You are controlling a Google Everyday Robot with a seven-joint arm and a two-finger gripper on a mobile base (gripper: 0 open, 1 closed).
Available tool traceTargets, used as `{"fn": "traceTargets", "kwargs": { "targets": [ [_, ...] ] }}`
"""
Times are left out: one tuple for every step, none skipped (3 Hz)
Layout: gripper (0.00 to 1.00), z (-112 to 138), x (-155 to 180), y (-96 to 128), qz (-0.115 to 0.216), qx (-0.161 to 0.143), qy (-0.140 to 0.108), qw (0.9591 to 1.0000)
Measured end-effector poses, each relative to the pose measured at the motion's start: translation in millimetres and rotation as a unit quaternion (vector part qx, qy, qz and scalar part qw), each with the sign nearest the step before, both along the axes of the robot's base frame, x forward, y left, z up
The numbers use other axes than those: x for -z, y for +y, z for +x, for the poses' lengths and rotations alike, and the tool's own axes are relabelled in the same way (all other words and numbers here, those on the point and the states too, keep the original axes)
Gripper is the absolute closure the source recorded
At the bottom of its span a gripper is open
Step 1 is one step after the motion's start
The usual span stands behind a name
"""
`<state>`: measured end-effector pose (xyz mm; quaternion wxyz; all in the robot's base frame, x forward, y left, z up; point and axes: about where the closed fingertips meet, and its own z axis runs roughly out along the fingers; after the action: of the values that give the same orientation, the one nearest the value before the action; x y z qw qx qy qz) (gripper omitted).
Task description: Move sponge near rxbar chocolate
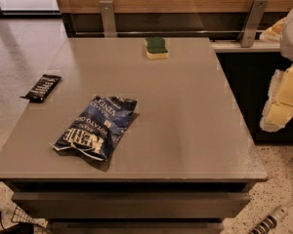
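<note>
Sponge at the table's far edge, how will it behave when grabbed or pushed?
The sponge looks like soft foam, so it probably squashes and weighs little. Flat and blocky, it should slide, not roll. The end effector hangs right of the table.

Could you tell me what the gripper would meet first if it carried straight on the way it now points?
Probably the speckled floor: the gripper hangs beside the table, pointing down, depth unclear. It would miss the sponge.
</note>
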<state>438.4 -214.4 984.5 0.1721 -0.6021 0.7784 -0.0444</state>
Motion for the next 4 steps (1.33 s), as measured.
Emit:
{"fn": "traceTargets", "kwargs": {
  "targets": [
    [0.0, 0.0, -0.1, 0.0, 0.0, 0.0, 0.0, 1.0],
    [0.0, 31.1, -2.2, -13.5, 0.028, 0.013, -0.029, 0.9991],
    [0.0, 85.9, -6.5, -33.6, 0.068, 0.048, -0.074, 0.9938],
    [0.0, 141.4, -7.7, -50.8, 0.129, 0.074, -0.13, 0.9803]
  ]
}}
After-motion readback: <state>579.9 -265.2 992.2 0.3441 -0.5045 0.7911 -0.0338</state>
